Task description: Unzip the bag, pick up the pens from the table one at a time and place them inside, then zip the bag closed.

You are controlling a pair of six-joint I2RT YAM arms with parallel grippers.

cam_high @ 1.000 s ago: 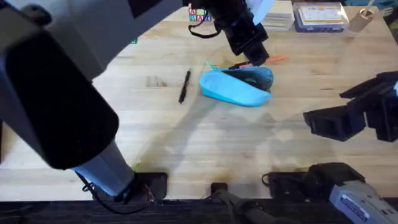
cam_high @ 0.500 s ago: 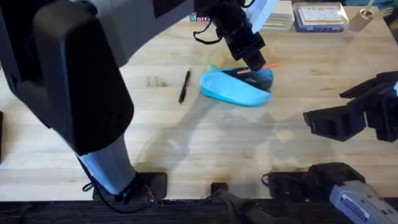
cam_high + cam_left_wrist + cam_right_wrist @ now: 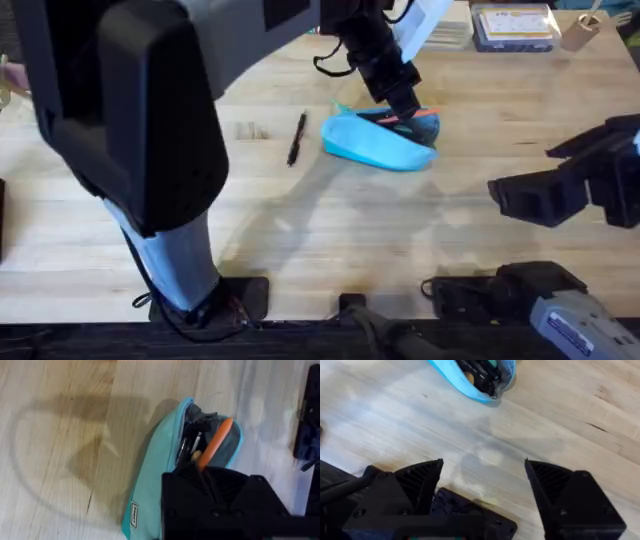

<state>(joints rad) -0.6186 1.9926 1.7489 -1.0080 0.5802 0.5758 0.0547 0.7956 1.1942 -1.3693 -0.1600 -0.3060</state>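
now the left gripper (image 3: 405,103) pinches the orange pen (image 3: 216,444) above the open bag (image 3: 375,145); right gripper (image 3: 485,485) spread.

The bag (image 3: 378,143) has its mouth blocked from above by the left tool (image 3: 405,101), which hangs right over the opening with the orange pen (image 3: 215,445) held across above it; toward the arm bases from the bag the bench (image 3: 330,230) is bare and open to approach; left of the bag lies the black pen (image 3: 297,137), apart from it; the right tool (image 3: 484,480) hangs spread well to the bag's right
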